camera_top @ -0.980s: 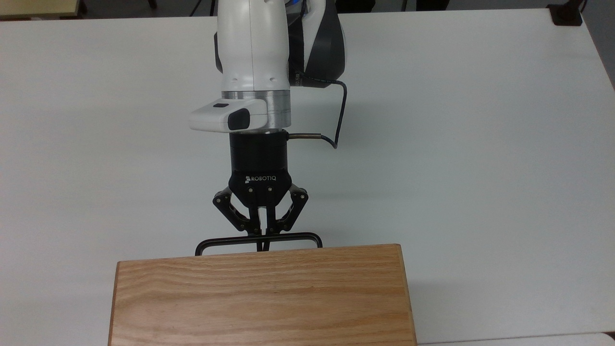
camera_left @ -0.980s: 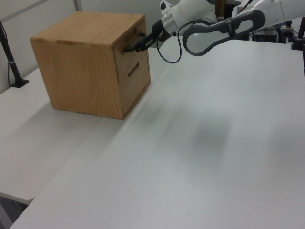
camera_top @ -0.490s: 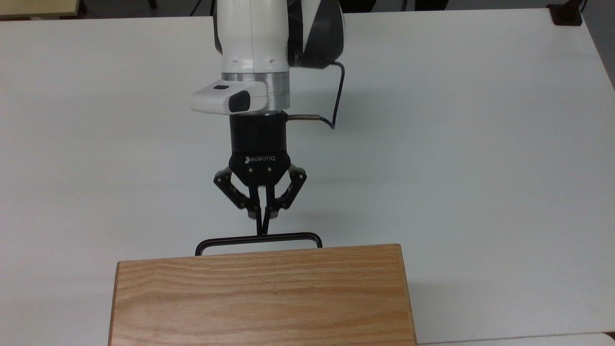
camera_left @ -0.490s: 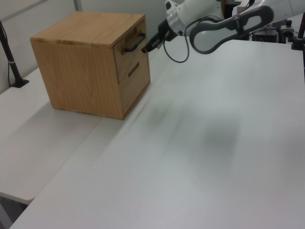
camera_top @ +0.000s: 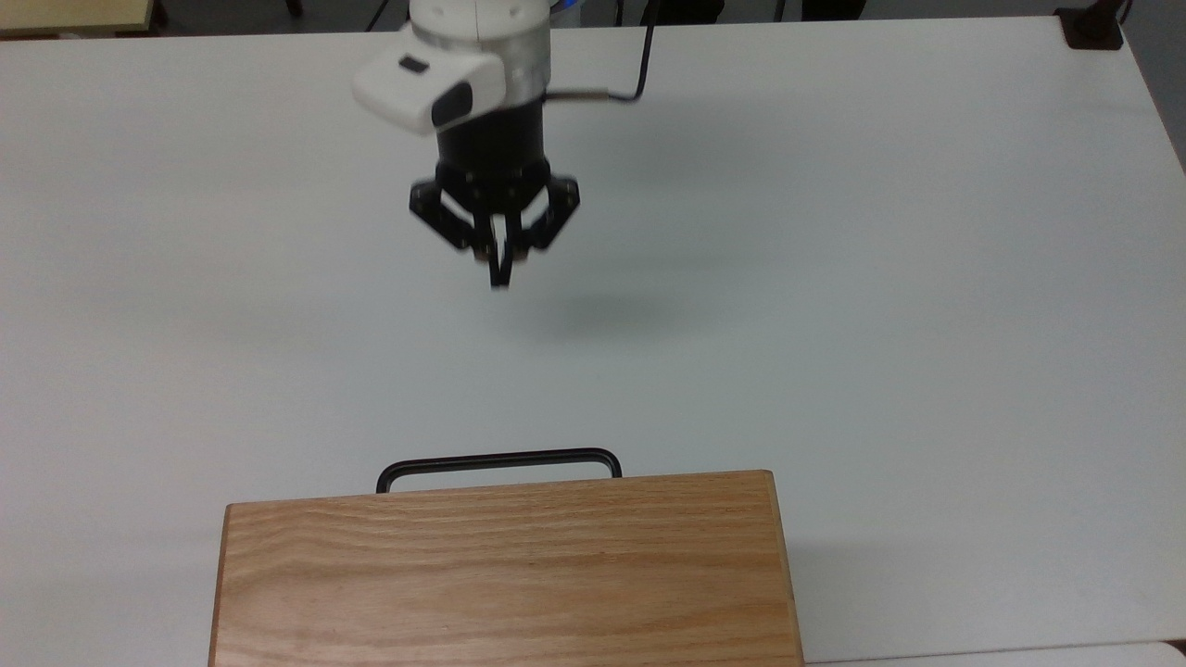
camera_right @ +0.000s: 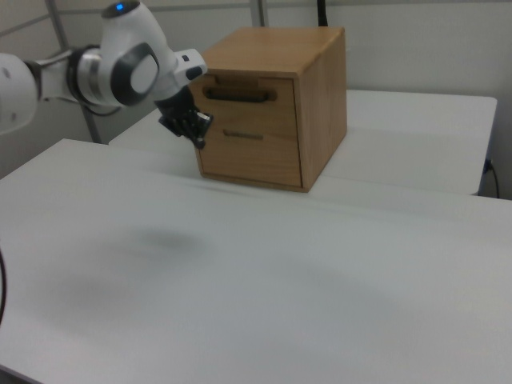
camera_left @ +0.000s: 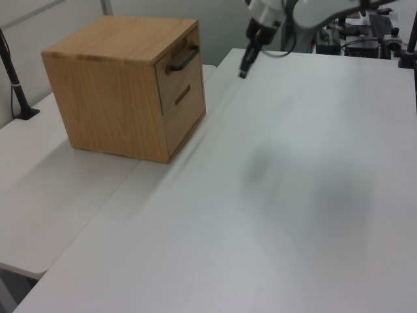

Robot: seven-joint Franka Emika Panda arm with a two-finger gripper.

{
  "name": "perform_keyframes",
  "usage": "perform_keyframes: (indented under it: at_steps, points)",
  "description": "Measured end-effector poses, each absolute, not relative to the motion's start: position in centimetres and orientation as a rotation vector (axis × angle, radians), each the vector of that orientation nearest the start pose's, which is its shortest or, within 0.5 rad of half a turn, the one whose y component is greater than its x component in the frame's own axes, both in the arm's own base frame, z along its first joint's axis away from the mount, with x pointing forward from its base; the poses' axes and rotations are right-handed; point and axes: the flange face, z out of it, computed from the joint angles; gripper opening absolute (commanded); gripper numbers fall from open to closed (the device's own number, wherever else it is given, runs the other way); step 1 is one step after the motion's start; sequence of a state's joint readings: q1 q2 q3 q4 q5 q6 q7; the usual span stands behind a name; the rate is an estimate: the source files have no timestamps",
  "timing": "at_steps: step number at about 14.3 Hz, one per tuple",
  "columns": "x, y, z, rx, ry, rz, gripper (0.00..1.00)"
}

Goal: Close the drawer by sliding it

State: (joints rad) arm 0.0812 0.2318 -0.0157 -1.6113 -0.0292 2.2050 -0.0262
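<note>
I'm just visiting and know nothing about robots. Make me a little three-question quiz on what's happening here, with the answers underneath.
1. True or false: the gripper is touching the black bar handle.
2. Which fits the drawer? A) pulled far out B) pushed in, front level with the cabinet C) lying on the table
3. Fill in: in the top view, the gripper's fingers look ____ together.

Key
1. False. Bare table lies between the gripper and the handle.
2. B. In the right view the front panel sits flush with the cabinet's face.
3. Closed. No gap shows between them, and they hold nothing.
</note>
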Motion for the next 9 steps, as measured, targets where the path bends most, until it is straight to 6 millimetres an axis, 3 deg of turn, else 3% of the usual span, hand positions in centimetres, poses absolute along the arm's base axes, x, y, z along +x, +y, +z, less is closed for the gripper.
perform_keyframes:
  at_steps: [6, 7, 9]
  points:
    - [60.3, 3.5, 57.3, -3.167, -0.152, -0.21, 0.03]
    - [59.2, 3.0, 58.1, -3.174, -0.142, -0.169, 0.1]
    - [57.4, 2.4, 59.4, -3.179, -0.124, -0.09, 0.58]
